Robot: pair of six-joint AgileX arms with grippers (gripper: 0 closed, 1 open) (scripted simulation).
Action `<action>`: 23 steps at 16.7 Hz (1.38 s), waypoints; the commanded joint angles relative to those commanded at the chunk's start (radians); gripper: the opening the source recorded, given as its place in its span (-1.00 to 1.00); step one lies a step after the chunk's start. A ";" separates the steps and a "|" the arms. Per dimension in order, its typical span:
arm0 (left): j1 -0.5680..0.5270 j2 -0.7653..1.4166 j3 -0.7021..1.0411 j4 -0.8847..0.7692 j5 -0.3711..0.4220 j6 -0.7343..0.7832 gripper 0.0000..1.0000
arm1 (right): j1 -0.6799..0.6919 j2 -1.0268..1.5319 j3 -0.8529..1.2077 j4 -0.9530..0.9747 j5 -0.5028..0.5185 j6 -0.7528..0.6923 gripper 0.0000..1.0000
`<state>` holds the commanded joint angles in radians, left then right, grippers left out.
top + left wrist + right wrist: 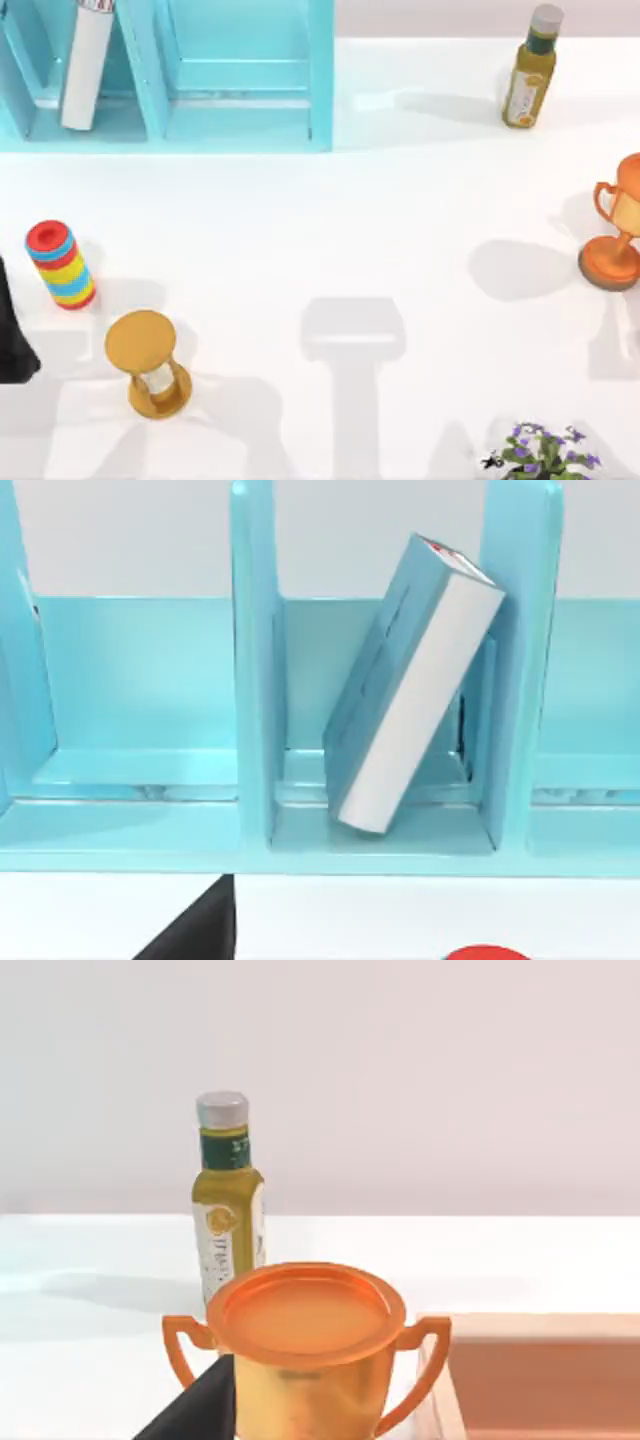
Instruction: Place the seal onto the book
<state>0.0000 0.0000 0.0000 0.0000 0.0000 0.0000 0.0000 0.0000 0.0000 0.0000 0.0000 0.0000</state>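
The seal is out of view. A book (85, 60) with a teal cover and white page edges leans tilted inside a compartment of the cyan shelf (240, 90) at the back left; the left wrist view faces this book (410, 690) in the shelf (250, 680). A dark part of my left arm (12, 335) shows at the table's left edge, and a dark piece of my left gripper (195, 930) shows low in its wrist view. A dark piece of my right gripper (195, 1410) sits just before the orange trophy cup (305, 1350).
An orange-brown hourglass (148, 362) and a striped red-topped cylinder (60, 265) stand at the left. An oil bottle (530, 70) stands back right, the trophy (615, 235) at the right edge, a flowering plant (545, 455) front right.
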 joint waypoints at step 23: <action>-0.098 1.690 0.583 1.031 -0.125 0.321 1.00 | 0.000 0.000 0.000 0.000 0.000 0.000 1.00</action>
<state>-0.0983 1.6897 0.5833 1.0309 -0.1255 0.3210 0.0000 0.0000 0.0000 0.0000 0.0000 0.0000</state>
